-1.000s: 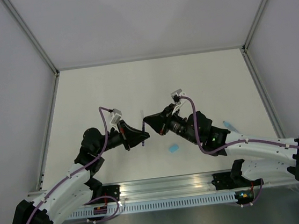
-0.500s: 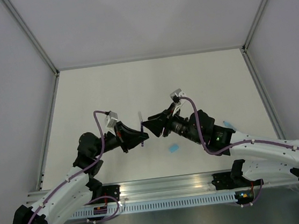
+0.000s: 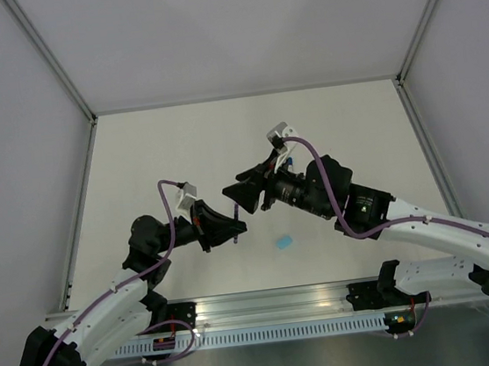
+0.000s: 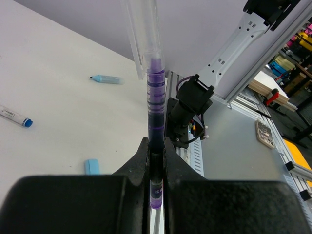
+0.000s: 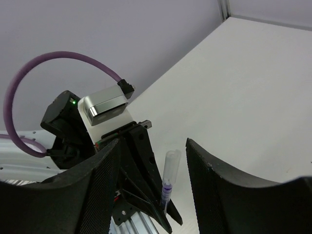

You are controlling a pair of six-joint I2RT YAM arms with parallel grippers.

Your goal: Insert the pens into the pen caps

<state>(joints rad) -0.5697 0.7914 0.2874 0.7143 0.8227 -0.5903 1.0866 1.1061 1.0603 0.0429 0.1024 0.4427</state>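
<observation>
One dark, purple-inked pen (image 4: 155, 107) stands clamped in the left gripper (image 4: 156, 146) at mid-table, with a clear cap (image 4: 144, 34) sleeved over its upper end. This capping step looks all but finished, though full seating cannot be confirmed. The right gripper (image 5: 153, 146) hovers just beyond it, fingers spread wide and empty; the next move seems to call for a press home, or a reach for the pale-blue block (image 3: 283, 242) lying near-right on the table (image 3: 177, 138).

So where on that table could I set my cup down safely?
The far half of the table is bare but for a marker just behind the right tool. It is crowded mid-table, where the left tool, gripping a pen, faces the right tool, with a blue block lying close by.
</observation>
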